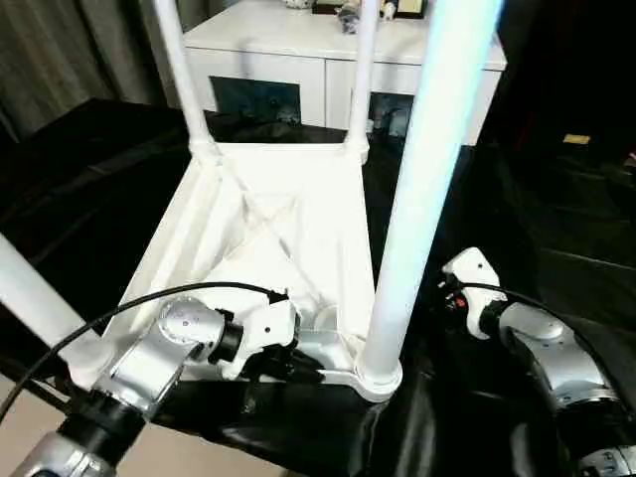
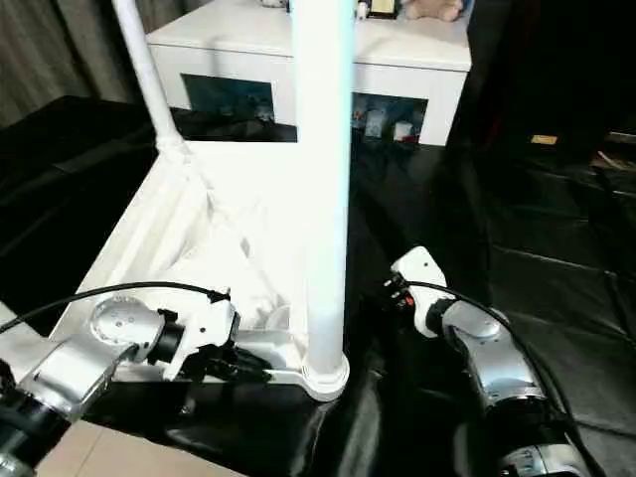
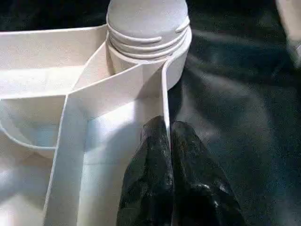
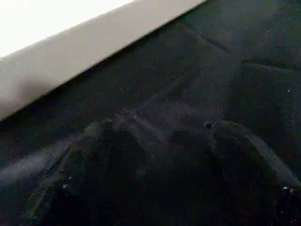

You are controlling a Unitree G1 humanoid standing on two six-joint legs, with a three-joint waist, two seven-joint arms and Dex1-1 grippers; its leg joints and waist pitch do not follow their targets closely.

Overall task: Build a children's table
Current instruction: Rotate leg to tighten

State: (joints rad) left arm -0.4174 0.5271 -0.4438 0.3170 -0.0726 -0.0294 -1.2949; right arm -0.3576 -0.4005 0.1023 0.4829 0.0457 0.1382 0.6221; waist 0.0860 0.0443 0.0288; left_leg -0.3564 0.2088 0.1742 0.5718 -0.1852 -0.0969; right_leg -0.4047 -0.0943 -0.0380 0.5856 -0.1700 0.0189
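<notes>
The children's table lies upside down on black cloth, with its ribbed underside facing up. Its white legs stand upward; the near right leg rises from a corner socket. My left gripper is shut on the table's thin rim wall just beside that socket, one finger on each side. My right gripper hovers open over the cloth to the right of the table, with nothing between its fingers. The table's side runs past it.
A white cabinet with dark glass doors stands behind the table, small items on top. Black cloth covers the surface all round. The cloth's near edge and pale floor lie just below my left arm.
</notes>
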